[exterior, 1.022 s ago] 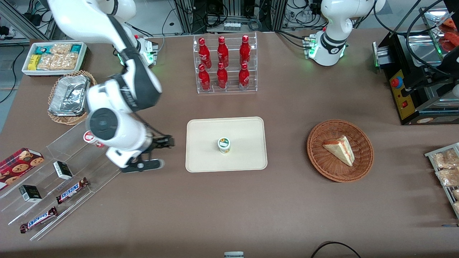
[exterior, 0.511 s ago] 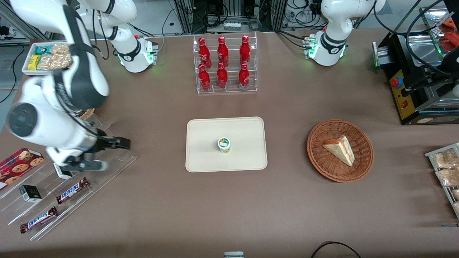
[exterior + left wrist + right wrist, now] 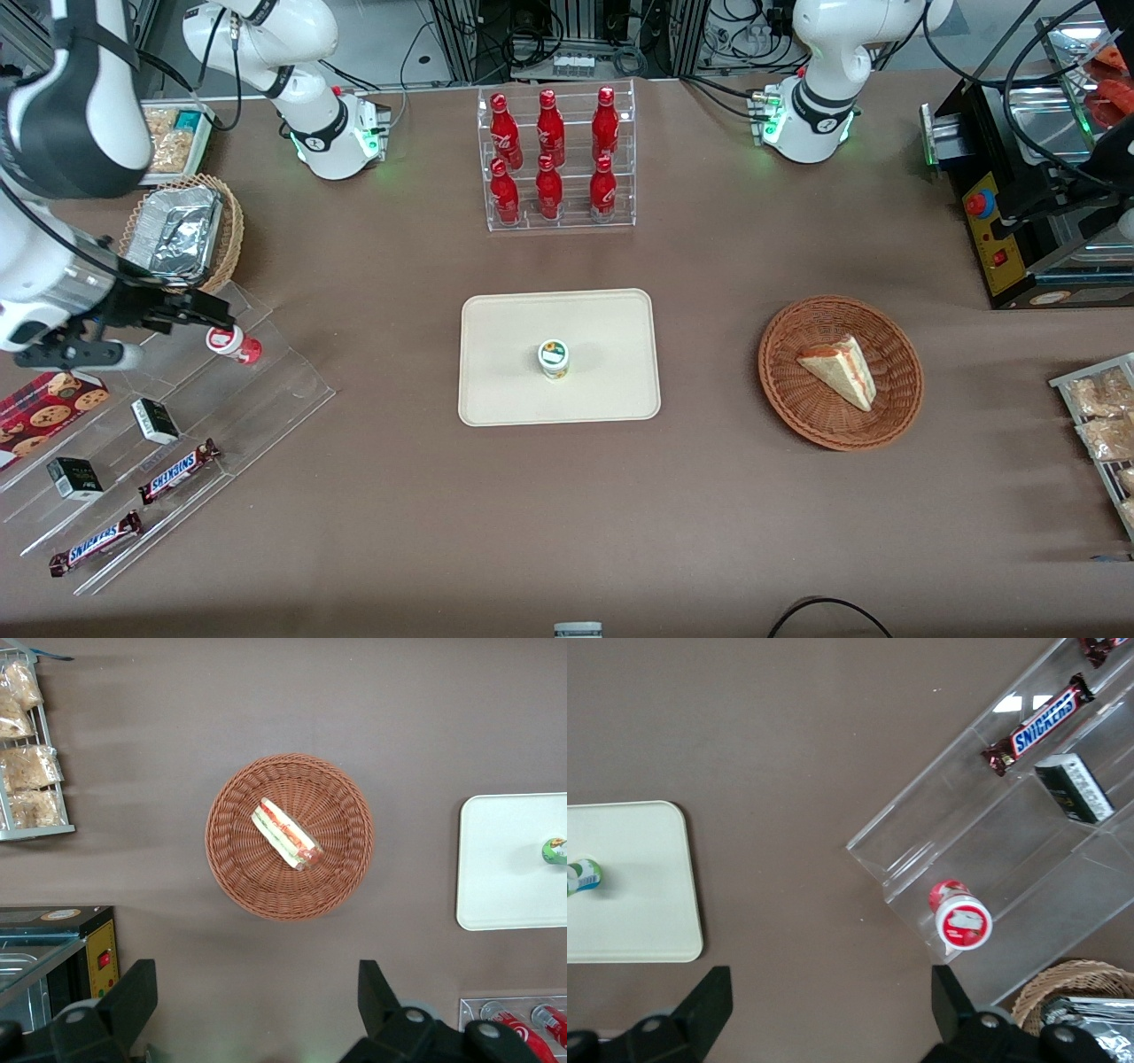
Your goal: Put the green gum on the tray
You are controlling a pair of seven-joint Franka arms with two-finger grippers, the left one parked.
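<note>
The green gum (image 3: 554, 358) stands upright on the cream tray (image 3: 509, 354), near its middle, with nothing touching it. My gripper (image 3: 182, 335) hangs far from it, toward the working arm's end of the table, over the clear acrylic rack (image 3: 266, 390). It is open and holds nothing. In the right wrist view the gripper (image 3: 830, 1010) has bare brown table between its fingers (image 3: 709, 1001), and the green gum (image 3: 583, 875) shows on the tray (image 3: 642, 904). The left wrist view also catches the green gum (image 3: 555, 850) on the tray (image 3: 505, 859).
A red-lidded small bottle (image 3: 232, 344) lies on the rack beside my gripper. Snickers bars (image 3: 177, 470) and small dark boxes (image 3: 155, 420) sit on its lower steps. A foil tray in a basket (image 3: 177, 235), a stand of red bottles (image 3: 556, 159) and a wicker basket with a sandwich (image 3: 840, 372) are also there.
My arm has swung away from the tray toward the working arm's end of the table, uncovering the red-lidded bottle. The green gum has stayed put on the tray.
</note>
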